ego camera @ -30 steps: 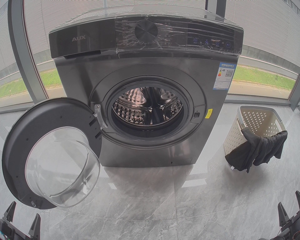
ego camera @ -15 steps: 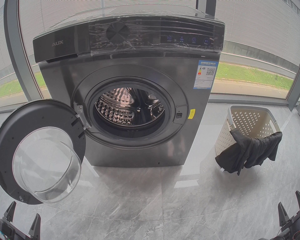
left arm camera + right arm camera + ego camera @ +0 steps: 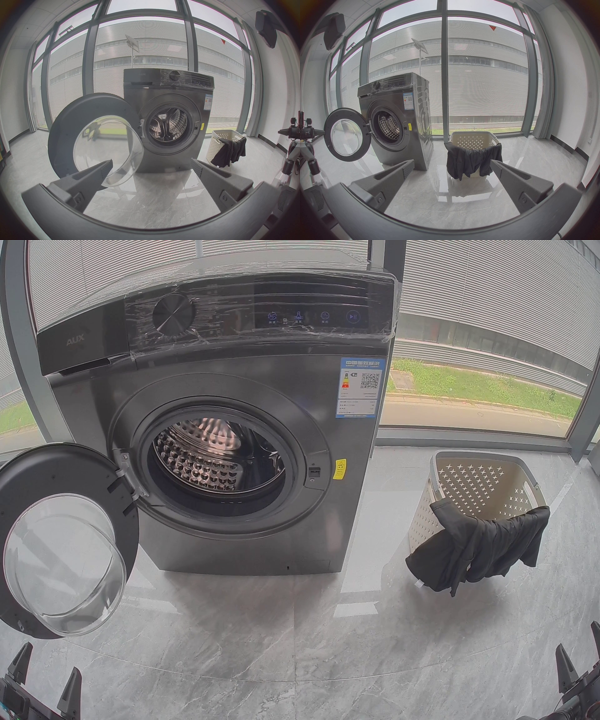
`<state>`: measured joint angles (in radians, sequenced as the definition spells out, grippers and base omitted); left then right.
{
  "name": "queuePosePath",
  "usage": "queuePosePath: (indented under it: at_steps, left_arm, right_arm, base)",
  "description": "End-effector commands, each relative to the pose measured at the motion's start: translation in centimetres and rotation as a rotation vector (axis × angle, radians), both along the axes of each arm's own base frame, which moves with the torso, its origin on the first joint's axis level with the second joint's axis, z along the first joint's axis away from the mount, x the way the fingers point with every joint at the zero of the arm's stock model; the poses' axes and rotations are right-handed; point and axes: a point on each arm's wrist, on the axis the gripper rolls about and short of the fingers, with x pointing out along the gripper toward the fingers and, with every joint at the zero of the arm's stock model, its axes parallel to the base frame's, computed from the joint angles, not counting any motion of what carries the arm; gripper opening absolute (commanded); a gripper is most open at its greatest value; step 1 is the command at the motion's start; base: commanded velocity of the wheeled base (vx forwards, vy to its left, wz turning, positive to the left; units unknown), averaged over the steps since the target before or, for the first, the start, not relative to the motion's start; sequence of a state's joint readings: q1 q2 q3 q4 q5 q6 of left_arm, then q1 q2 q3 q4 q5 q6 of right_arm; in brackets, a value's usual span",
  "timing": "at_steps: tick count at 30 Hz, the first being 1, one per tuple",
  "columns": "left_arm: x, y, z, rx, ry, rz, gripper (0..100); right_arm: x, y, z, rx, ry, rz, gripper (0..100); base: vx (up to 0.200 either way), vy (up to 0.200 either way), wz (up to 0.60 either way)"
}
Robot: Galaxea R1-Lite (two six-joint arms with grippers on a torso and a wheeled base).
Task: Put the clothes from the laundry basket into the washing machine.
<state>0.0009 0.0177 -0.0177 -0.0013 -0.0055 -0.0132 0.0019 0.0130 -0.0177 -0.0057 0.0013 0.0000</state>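
**Dark garment on the basket rim, both tools open and empty**

The washer (image 3: 219, 427) stands on the grey floor (image 3: 312, 640) in front of a big window (image 3: 487, 334). Its round door (image 3: 62, 540) is swung wide open toward the robot's left. Through the opening the steel drum (image 3: 219, 455) can be seen.

The white basket (image 3: 484, 459) stands on the floor to the right of the washer, near it but not touching it. A dark garment (image 3: 475, 546) is draped over the near rim of the basket. Most of it hangs down the outside wall, almost to the floor, and one end lies along the rim toward the right. If there are more clothes deeper in the basket, I cannot tell.

The left tool (image 3: 50, 659) is at the lower left edge of the head view, in front of the open door. Its two fingers (image 3: 84, 181) stand wide apart and hold nothing. The right tool (image 3: 578, 640) is at the lower right edge, well apart from the basket. In the right wrist view its fingers (image 3: 518, 181) are also spread wide with nothing between them, and the basket with the garment lies straight ahead of them.
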Motion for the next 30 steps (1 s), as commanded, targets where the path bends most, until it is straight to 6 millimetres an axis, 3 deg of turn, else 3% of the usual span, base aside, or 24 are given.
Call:
queuePosePath:
  at_steps: [1, 11, 20, 30]
  left_arm:
    - [0.01, 0.00, -0.52, -0.001, 0.001, 0.000, 100]
    - [0.01, 0.00, -0.52, -0.001, 0.001, 0.000, 100]
    - [0.00, 0.00, -0.53, -0.001, 0.000, 0.000, 100]
    - [0.00, 0.00, -0.53, -0.002, 0.000, 0.000, 100]
  right_arm:
    - [0.05, 0.00, -0.51, 0.000, 0.006, 0.001, 100]
    - [0.05, 0.00, -0.51, 0.000, 0.006, 0.001, 100]
    - [0.05, 0.00, -0.51, 0.000, 0.006, 0.001, 100]
    - [0.05, 0.00, -0.51, 0.000, 0.006, 0.001, 100]
  base:
    - [0.200, 0.000, 0.00]
    - [0.200, 0.000, 0.00]
    - [0.000, 0.000, 0.00]
    - [0.000, -0.200, 0.00]
